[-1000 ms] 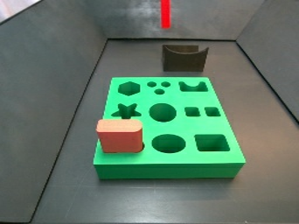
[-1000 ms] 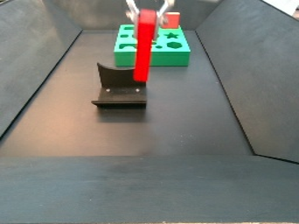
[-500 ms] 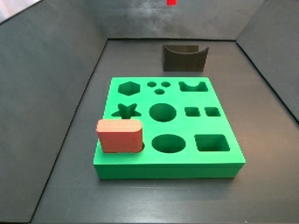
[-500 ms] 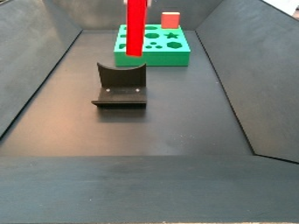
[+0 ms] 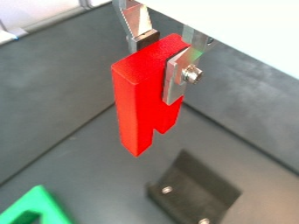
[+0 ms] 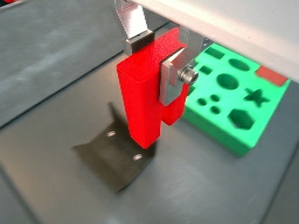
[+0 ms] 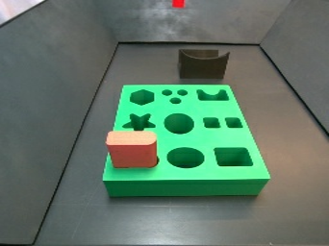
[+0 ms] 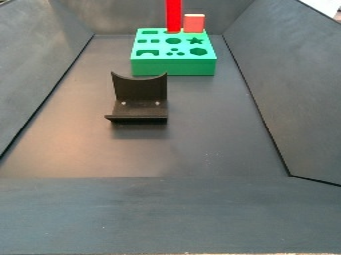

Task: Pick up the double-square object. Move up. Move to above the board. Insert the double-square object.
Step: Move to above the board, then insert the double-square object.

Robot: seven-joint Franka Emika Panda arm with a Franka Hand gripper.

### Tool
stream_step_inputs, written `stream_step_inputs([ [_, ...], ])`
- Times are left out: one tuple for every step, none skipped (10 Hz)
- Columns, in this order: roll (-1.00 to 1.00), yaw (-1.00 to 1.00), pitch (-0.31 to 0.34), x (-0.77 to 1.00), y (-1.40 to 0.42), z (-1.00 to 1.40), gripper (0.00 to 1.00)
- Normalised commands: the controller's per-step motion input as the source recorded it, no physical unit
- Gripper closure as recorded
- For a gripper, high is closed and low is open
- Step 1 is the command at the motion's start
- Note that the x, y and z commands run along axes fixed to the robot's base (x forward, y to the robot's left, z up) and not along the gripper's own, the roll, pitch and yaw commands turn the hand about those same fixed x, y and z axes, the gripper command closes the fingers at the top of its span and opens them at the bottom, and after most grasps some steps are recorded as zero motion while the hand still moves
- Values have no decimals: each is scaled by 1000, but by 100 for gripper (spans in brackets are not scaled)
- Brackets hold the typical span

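Change: since a second ago the double-square object [image 8: 173, 12] has risen clear of the fixture [image 8: 136, 98] and travelled toward the board [image 8: 174, 52]; in a side view only its lower tip [image 7: 180, 3] now shows at the frame's upper edge.

Grip: the gripper [image 6: 156, 63] is clamped on the double-square object [image 6: 147, 89], with one silver finger [image 5: 180, 73] pressed to the red face and the other on the far side. The hold is near the piece's upper end, probably so the long lower part hangs free to enter a hole.

Piece position: upright, high above the floor, still nearer the fixture than the board.

Board: flat on the floor beyond the fixture, with a salmon-pink block [image 7: 130, 150] sitting at one corner and the other holes open.

Views: both wrist views show the clamped fingers and the piece's stepped profile [image 5: 143, 103], which the side views crop out. The side views show the whole hole layout [image 7: 184, 123].

Stage: lift looks done, and the move over the board appears under way.
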Motion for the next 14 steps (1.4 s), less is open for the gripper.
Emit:
stream_step_inputs([
  [13,16,125,-210,-1000,219,100],
  [20,15,51,-209,-1000,217,100],
  [17,11,14,-212,-1000,218,100],
  [11,7,10,-216,-1000,221,100],
  [5,10,10,-220,-1000,223,100],
  [-2,9,11,-217,-1000,224,100],
  [-1,9,15,-217,-1000,228,100],
  [-3,8,16,-214,-1000,241,100],
  [-12,6,25,-209,-1000,244,100],
  [4,9,41,-185,-969,253,100],
  [3,9,53,-108,-611,180,100],
  [-2,5,55,-52,-360,114,100],
  [-5,7,59,-28,-248,84,100],
  [20,0,-43,0,-217,-111,100],
])
